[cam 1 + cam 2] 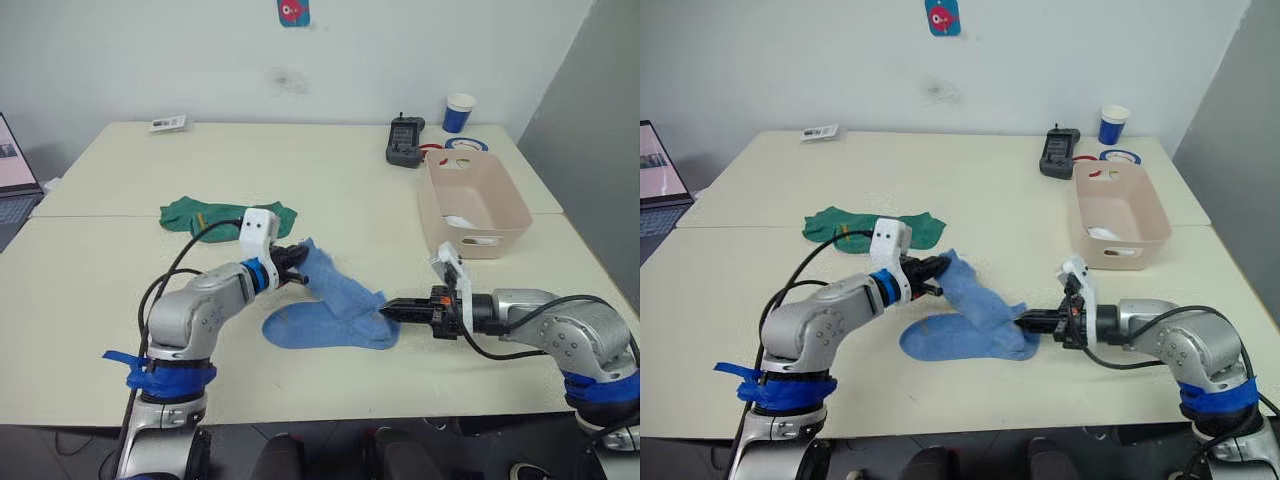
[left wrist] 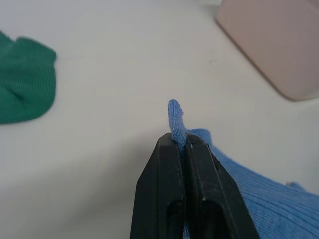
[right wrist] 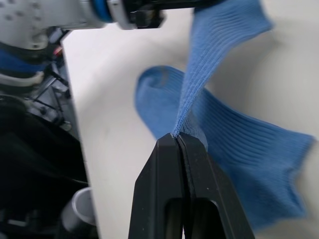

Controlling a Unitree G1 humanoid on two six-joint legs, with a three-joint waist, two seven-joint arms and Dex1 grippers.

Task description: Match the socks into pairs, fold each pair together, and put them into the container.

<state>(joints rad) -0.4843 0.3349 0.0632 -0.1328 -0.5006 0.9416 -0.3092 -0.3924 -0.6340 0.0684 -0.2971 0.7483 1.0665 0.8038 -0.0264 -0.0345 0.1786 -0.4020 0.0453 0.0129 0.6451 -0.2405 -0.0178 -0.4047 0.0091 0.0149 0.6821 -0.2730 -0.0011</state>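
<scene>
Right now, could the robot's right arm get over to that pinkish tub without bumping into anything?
Probably yes. The container sits just behind the right gripper with bare tabletop between them. But that gripper is shut on a blue sock that the left gripper also pinches, so the sock would tug.

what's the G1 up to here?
Sock pairing. Both end effectors are pinched shut on the upper light blue sock: left end effector at one end, right end effector at the other, holding it above the second blue sock on the table. Green socks lie behind. The container holds something white.
</scene>
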